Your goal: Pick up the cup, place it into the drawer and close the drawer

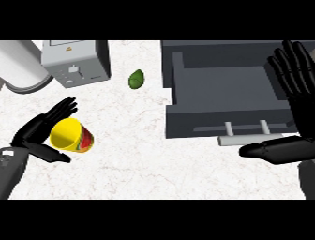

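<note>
The fingers point(58, 112) of the left hand point(39, 133) reach nearly straight past the far side of the cup point(72, 136), with the thumb below it, so the hand cradles the cup between them. The cup is yellow with a red band on its side and lies tilted, its open mouth facing up and to the left. None of its rim is covered by the fingers, and whether its base touches the desk point(139, 159) cannot be made out. It sits at the lower left of the desk, well apart from the drawer point(222, 89).

The right hand point(305, 122) stands at the right edge with its fingers point(292, 70) straight and pointing up, released and holding nothing, its thumb stretched out to the left near the drawer's pale handle point(247, 136). It hides the drawer's right wall.

The drawer is dark grey and pulled open; its inside shows bare. Its upper part is cut off by the view's edge.

Beyond the cup stands a grey toaster point(77, 63), cut off at the top, and to its left a white cylinder point(15, 65), also cropped. A small green item point(137, 78) lies on the desk between the toaster and the drawer; what it is cannot be told.
</note>
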Motion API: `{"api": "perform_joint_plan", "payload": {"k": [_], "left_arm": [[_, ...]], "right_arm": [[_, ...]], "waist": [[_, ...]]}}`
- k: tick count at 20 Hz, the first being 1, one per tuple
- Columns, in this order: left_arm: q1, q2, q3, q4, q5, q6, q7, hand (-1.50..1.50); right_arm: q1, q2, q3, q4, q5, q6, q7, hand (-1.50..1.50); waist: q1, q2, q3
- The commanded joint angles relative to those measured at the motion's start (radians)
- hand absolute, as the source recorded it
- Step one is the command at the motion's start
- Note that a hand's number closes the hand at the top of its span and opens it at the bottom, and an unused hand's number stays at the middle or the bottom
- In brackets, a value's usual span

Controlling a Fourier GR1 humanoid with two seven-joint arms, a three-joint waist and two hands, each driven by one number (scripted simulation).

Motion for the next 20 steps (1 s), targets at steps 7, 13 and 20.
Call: {"api": "perform_joint_plan", "payload": {"k": [7,13,20], "left_arm": [[-0.044,-0.043,-0.033,0.118,-0.026,-0.072,-0.227,-1.5],[-0.035,-0.063,-0.067,0.142,-0.052,-0.047,-0.302,-1.5],[-0.054,-0.071,-0.09,0.172,-0.055,-0.08,-0.326,-1.5]], "right_arm": [[-0.021,0.005,0.012,0.008,-0.005,0.009,0.009,-1.5],[-0.074,0.005,0.006,0.011,-0.006,-0.011,0.048,-1.5],[-0.034,-0.011,-0.002,-0.005,-0.029,0.013,0.068,-1.5]], "waist": [[-0.016,0.009,-0.002],[-0.009,0.008,-0.004],[-0.014,0.005,-0.002]]}}
